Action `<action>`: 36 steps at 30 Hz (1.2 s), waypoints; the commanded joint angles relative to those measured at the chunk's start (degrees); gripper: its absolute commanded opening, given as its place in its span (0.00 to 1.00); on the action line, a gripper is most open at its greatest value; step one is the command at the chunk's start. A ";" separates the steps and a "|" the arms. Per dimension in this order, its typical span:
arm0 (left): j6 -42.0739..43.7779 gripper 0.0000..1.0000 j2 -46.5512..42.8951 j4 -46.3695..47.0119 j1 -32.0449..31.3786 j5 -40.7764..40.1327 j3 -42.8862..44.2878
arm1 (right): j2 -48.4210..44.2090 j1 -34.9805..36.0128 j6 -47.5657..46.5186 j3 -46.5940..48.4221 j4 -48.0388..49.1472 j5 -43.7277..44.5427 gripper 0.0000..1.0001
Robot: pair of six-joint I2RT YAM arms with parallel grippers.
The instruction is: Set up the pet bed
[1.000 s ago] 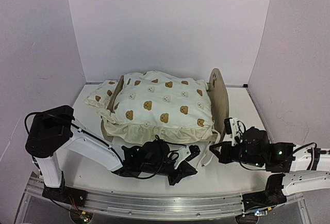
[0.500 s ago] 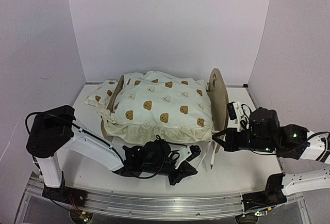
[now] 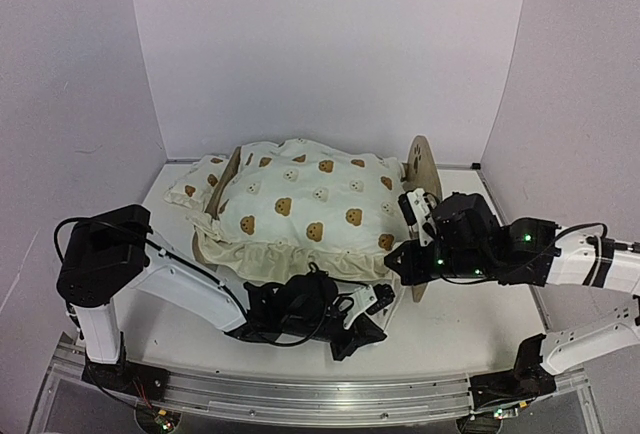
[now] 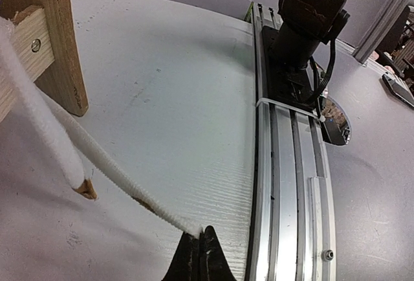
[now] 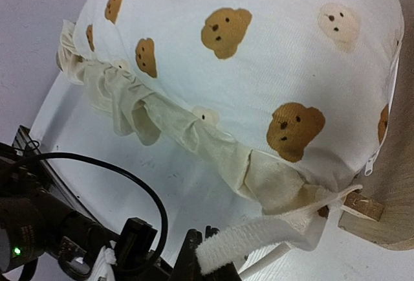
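Left arm lies flat along the near tabletop (image 3: 450, 329). The left end effector (image 4: 199, 247) is clenched on the tip of a white cord (image 4: 110, 164). Right arm reaches in from the right, right end effector (image 5: 206, 261) pinching a fuzzy strap (image 5: 249, 237) below the cushion (image 3: 310, 199). Pet bed (image 3: 423, 166) sits mid-tabletop under that cushion, with 1 pillow (image 3: 195, 186) outside its left board.

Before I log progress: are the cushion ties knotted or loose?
Loose: the left gripper and the right gripper each pinch a free tie end; no knot shows.
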 commanded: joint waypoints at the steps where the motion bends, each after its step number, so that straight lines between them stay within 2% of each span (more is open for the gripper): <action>1: -0.34 0.00 -2.70 0.91 -1.04 1.76 1.69 | 1.71 0.25 -2.64 1.33 -3.69 2.60 0.00; 5: -0.12 0.00 -3.24 0.98 -1.21 2.57 2.20 | 6.07 0.29 -4.76 4.23 -11.77 2.60 0.03; 9: 0.54 0.00 -3.59 1.00 -1.18 1.36 2.62 | 8.53 0.30 -4.16 5.59 -13.81 -2.78 0.31; 14: -1.52 0.00 -4.24 0.95 0.37 -0.87 0.91 | 5.53 0.29 0.23 6.05 -18.00 -7.36 0.56; 16: -1.33 0.00 -4.83 0.98 0.53 -1.65 -0.34 | 1.77 0.27 1.93 4.27 -19.10 -7.69 0.60; 21: -1.21 0.00 -6.20 0.98 0.80 -2.44 -2.42 | -6.21 0.27 3.65 -2.36 -19.27 -9.72 0.62; 26: -1.38 0.00 -7.26 0.91 1.42 -3.69 -3.49 | -12.60 0.28 1.50 -12.85 -10.37 -12.89 0.68; 29: -1.63 0.00 -8.13 0.89 1.75 -4.12 -4.43 | -9.85 0.48 -0.71 -17.63 -2.31 -15.38 0.64; 31: -1.74 0.00 -8.67 0.83 2.01 -4.31 -5.14 | -7.03 1.55 -1.21 -21.17 6.39 -16.27 0.62; 36: -2.02 0.00 -8.92 0.31 3.08 -5.09 -5.94 | -0.79 6.26 -7.06 -27.62 32.18 -11.13 0.61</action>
